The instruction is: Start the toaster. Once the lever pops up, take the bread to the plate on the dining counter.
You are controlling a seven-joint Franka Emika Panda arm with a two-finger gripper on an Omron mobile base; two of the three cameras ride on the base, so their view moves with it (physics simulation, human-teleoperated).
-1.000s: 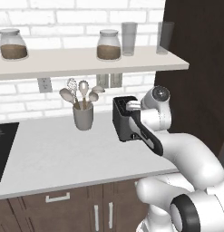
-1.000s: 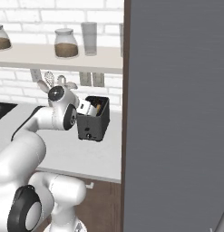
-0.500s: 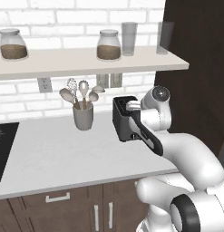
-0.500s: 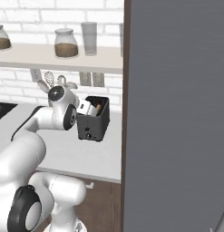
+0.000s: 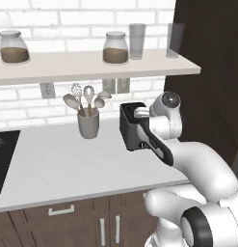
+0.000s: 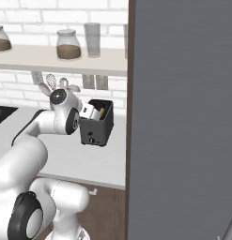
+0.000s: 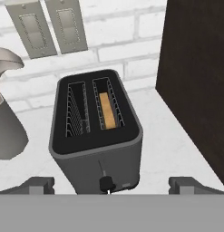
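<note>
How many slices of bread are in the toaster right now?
1. The bread sits low in the slot of the toaster nearer the dark panel in the hand view; the other slot looks empty, though its bottom is in shadow.

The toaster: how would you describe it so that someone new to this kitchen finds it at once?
Start at the light worktop under the white brick wall, then go to its right end beside the tall dark panel. The toaster is the small dark box there, right of the grey utensil cup, with bread in one of its two top slots.
</note>
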